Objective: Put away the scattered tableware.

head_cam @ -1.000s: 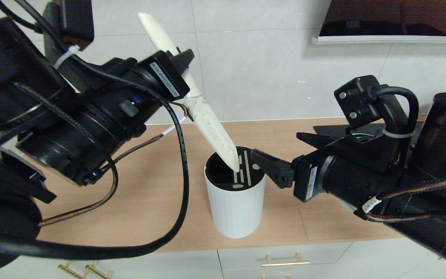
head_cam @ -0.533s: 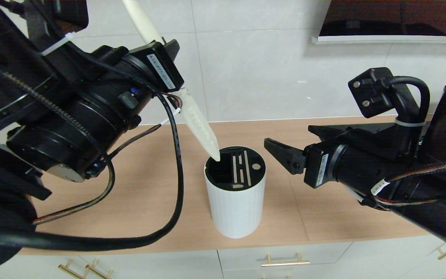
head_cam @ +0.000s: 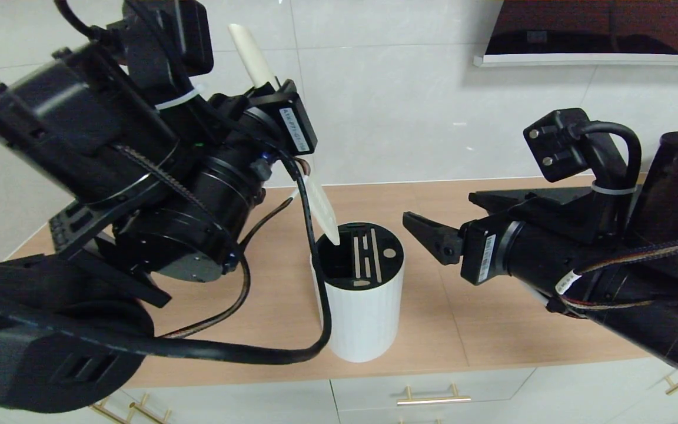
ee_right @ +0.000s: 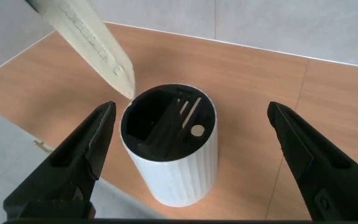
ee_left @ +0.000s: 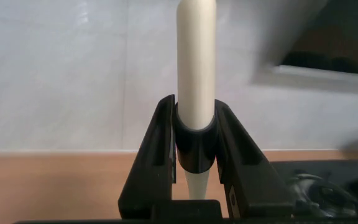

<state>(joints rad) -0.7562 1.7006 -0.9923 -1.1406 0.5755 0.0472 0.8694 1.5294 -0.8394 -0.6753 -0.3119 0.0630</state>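
My left gripper (head_cam: 285, 121) is shut on a white knife (head_cam: 322, 211), held steeply with the handle (ee_left: 196, 56) up and the blade pointing down. The blade tip hangs just above the left rim of a white cylindrical knife holder (head_cam: 362, 312), beside its large opening. The holder's black top (ee_right: 166, 121) has several narrow slots and a round hole. From the right wrist, the blade (ee_right: 95, 43) comes in over that rim. My right gripper (head_cam: 433, 221) is open and holds nothing, a short way right of the holder; its fingers (ee_right: 73, 162) are spread wide.
The holder stands on a light wooden countertop (head_cam: 492, 330) near its front edge. White drawers with brass handles (head_cam: 433, 400) lie below. A white tiled wall (head_cam: 404, 106) closes the back, with a dark panel (head_cam: 604, 29) at upper right.
The knife tip rose out of the slot area and shifted left to the holder's rim, then the knife turned more upright. My right gripper drew back to the right, away from the holder.
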